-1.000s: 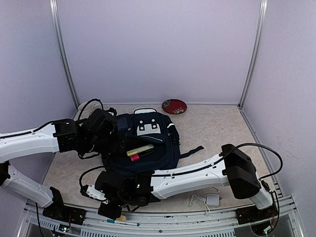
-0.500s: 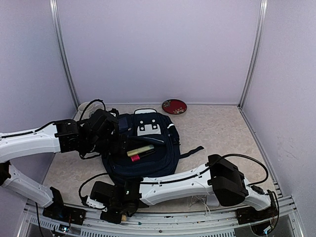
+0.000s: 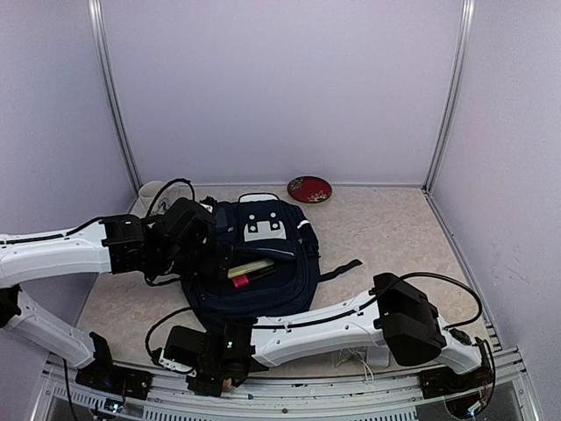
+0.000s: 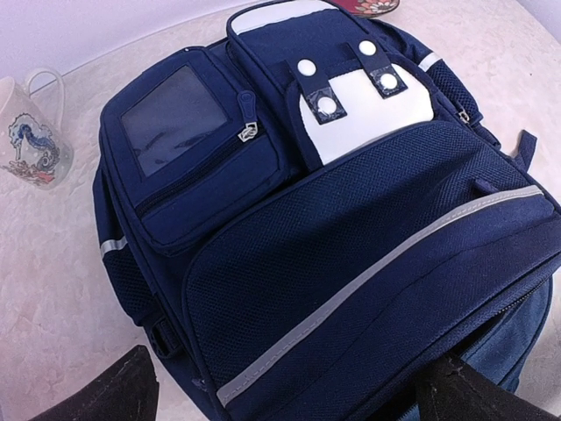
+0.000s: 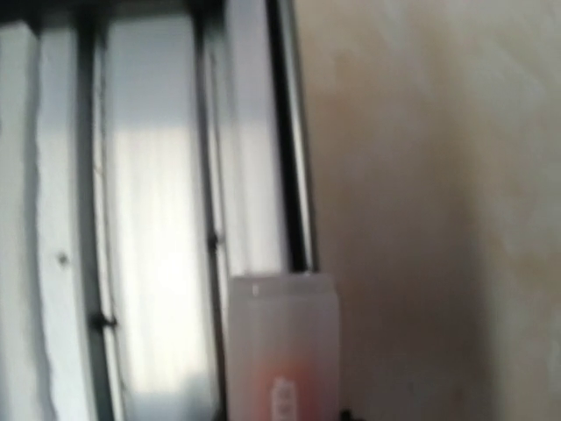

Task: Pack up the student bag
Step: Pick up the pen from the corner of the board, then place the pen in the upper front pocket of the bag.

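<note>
On the table (image 3: 386, 228), toward its left and middle, the student bag (image 3: 280, 289) is laid flat with its front upward and its white top patch (image 3: 263, 230) turned toward the back wall. A yellow stick (image 3: 250, 267) and a red and black stick (image 3: 252, 278) are seen lying side by side inside the bag's open front pocket. The left end effector (image 4: 294, 368) is held over the bag's left side. Its two dark fingers (image 4: 118, 395) are spread wide apart at either side of the front panel, and nothing is gripped between them. A patterned mug (image 4: 26, 145) is set on the table just beside the bag's far left corner, and a red dish (image 3: 308, 189) is placed near the back wall, apart from the bag. The right end effector (image 3: 216, 383) is lowered to the near edge of the table, beside the metal rail (image 5: 158, 219). A blurred, pale translucent item (image 5: 280, 351) with a pinkish patch is shown close in its wrist view. That item is most likely gripped, and the fingers stand only slightly apart. A white cable (image 3: 351, 358) is partly hidden behind the right arm.
</note>
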### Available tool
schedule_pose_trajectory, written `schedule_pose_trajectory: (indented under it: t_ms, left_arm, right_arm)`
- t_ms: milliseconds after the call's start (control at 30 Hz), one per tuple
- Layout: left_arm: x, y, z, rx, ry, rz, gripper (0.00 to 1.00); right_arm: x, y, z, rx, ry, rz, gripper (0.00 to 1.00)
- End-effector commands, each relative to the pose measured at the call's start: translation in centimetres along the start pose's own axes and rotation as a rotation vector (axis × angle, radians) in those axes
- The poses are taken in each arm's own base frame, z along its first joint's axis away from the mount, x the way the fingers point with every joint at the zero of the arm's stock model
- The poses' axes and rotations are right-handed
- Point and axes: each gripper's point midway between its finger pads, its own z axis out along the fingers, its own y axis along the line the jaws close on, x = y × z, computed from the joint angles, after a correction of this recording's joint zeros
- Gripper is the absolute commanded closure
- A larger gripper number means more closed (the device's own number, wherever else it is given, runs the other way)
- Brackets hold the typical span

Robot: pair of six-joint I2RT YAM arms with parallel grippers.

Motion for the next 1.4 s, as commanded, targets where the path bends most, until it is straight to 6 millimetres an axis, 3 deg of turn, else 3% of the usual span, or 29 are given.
schedule_pose_trajectory:
  t_ms: [0, 233, 433, 467, 567, 733, 867, 1000, 1133, 1367]
  left_arm:
    - [-0.4, -0.7, 0.3, -0.006, -0.025, 0.023, 0.01]
    - [-0.6, -1.8, -0.1, 0.028, -0.032, 0.064, 0.01]
    - [-1.1, -4.8, -2.1, 0.258, -0.067, 0.118, 0.01]
    - [-1.2, -4.9, -2.4, 0.274, -0.072, 0.124, 0.01]
    - [-0.6, -4.8, -2.2, 0.281, -0.053, 0.162, 0.01]
    - [1.5, -4.8, -0.9, 0.233, 0.034, 0.262, 0.03]
    - [3.2, -6.0, -1.1, 0.223, 0.061, 0.383, 0.04]
    - [4.7, -6.5, -0.9, 0.186, 0.052, 0.514, 0.04]
    - [5.3, -5.9, 0.9, 0.088, 0.045, 0.599, 0.05]
    - [6.3, -5.3, 3.2, -0.018, 0.083, 0.685, 0.12]
  right_arm:
    - [-1.4, 0.0, -2.8, -0.042, -0.057, -0.023, 0.91]
    - [-3.0, 1.1, -7.0, -0.131, -0.178, -0.066, 0.92]
    - [-3.0, 1.5, -13.4, -0.224, -0.364, -0.136, 0.92]
    - [-3.1, 1.0, -15.2, -0.231, -0.41, -0.135, 0.92]
    - [-1.8, -1.9, -18.0, -0.206, -0.472, -0.099, 0.92]
    - [1.5, -8.5, -19.8, -0.052, -0.499, -0.023, 0.92]
    - [3.1, -11.6, -22.3, 0.032, -0.51, 0.012, 0.91]
    - [5.4, -13.7, -24.6, 0.102, -0.525, 0.064, 0.9]
    - [6.7, -14.8, -26.3, 0.131, -0.559, 0.113, 0.9]
    - [7.6, -15.2, -27.1, 0.157, -0.574, 0.132, 0.9]
